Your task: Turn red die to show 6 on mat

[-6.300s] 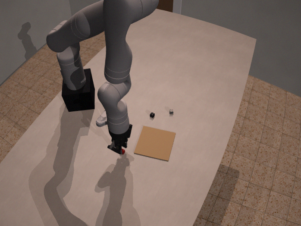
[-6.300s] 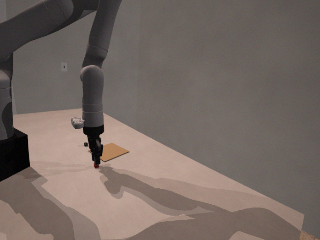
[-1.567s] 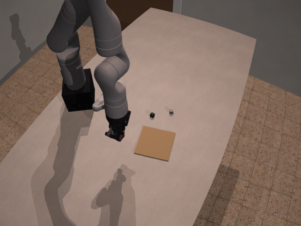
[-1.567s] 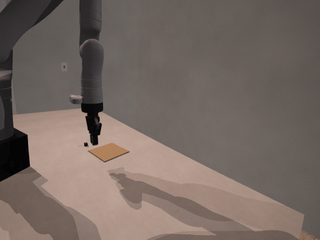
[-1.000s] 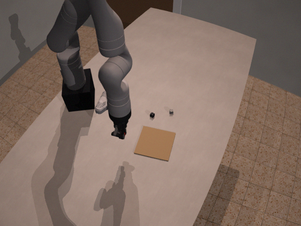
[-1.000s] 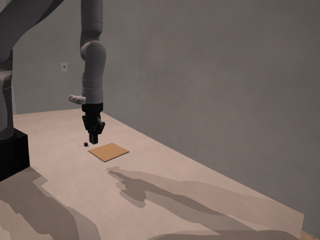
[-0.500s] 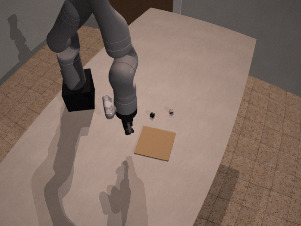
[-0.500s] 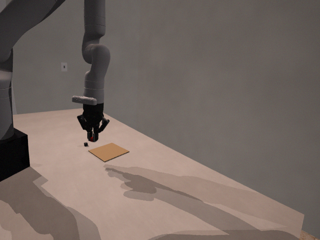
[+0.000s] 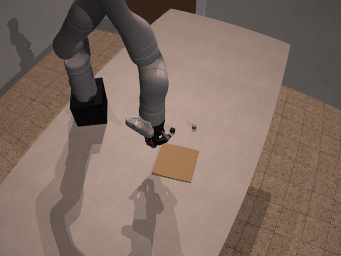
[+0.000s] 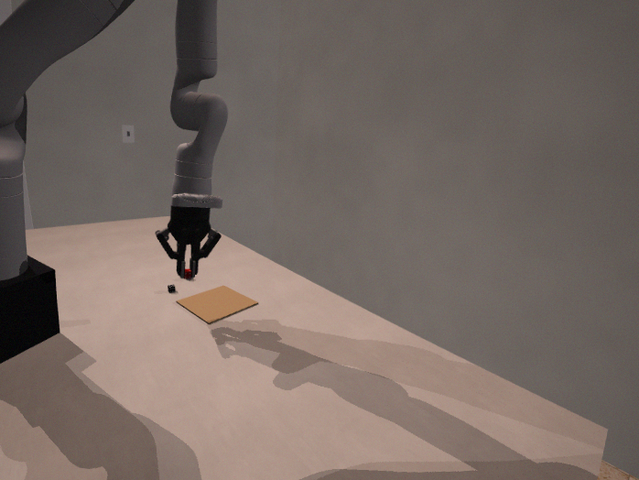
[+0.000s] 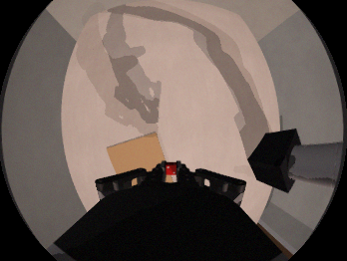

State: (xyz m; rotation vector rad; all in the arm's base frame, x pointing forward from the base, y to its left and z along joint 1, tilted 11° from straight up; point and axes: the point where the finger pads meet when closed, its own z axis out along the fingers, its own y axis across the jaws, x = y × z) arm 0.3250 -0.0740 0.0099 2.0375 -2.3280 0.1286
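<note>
Top view: the pincer grips the red die near frame centre, above the counter. Apparently mid-carry; next, get 6 upward, then lower onto the mat.

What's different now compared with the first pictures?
The gripper has lifted the red die off the table, moved it toward the far end and swivelled. It still grips it. The black die, white die and mat haven't moved.
</note>
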